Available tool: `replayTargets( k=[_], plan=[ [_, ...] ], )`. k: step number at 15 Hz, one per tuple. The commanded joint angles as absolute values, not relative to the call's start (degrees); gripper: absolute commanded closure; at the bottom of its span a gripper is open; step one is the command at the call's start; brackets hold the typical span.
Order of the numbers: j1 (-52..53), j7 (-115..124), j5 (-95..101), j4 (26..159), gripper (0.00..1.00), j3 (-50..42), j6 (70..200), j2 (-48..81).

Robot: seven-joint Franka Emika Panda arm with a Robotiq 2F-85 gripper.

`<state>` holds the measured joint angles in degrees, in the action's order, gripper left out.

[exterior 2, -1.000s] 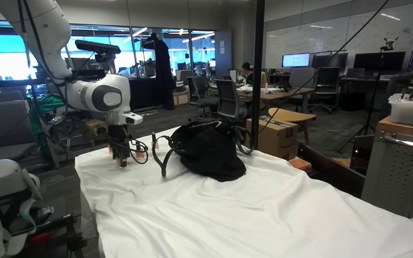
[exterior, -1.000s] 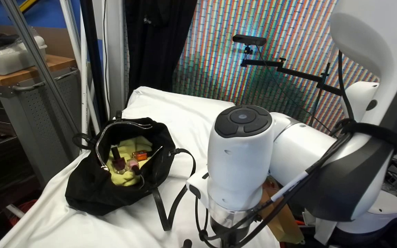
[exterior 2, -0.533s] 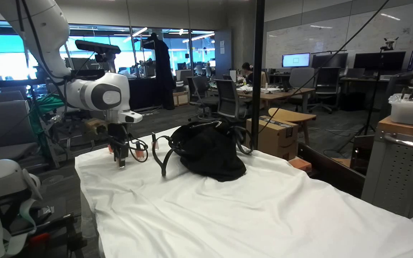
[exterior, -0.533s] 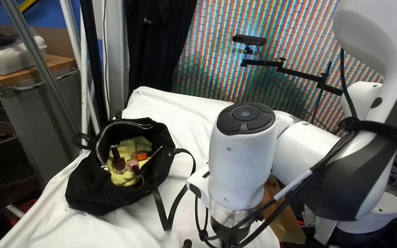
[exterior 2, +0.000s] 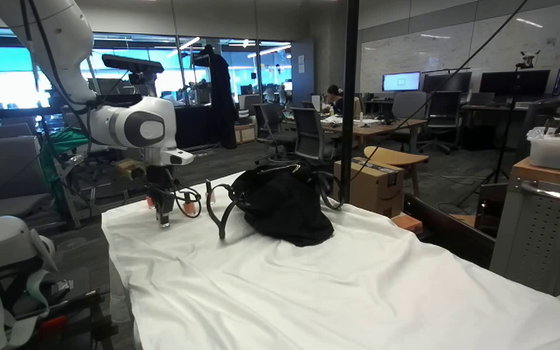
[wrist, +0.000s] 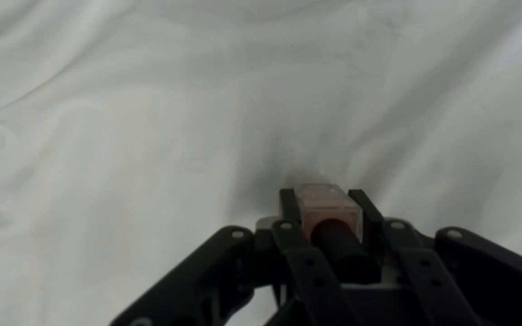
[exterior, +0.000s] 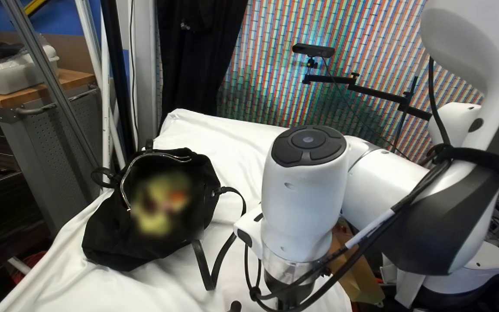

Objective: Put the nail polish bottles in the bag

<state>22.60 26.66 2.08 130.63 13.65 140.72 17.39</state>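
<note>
My gripper is shut on a small pinkish nail polish bottle, its black cap pointing back toward the palm. In an exterior view the gripper points straight down at the white cloth; whether the bottle's base touches it I cannot tell. Three reddish bottles stand nearby: one beside the gripper, another by the bag strap, a third behind the gripper. The black bag lies with its mouth open upward. Its yellow-green inside is blurred, with orange and dark patches.
The bag's strap loops onto the cloth between the bag and my gripper. A black cap shows at an exterior view's lower edge. The white cloth is wrinkled. A dark post rises behind the bag.
The jaws have come together on the pinkish bottle. The arm's wrist has barely moved. The bag has stayed in place, but its inside is now blurred where bottles showed clearly before.
</note>
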Motion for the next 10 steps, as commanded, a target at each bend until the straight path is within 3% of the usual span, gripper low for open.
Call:
replayTargets(
  k=[1,10],
  plan=[
    [23.4,28.9,4.2,129.8,0.80,12.4,137.6,14.0],
    [22.1,42.0,13.1,120.8,0.80,7.3,135.5,13.3]
  ],
)
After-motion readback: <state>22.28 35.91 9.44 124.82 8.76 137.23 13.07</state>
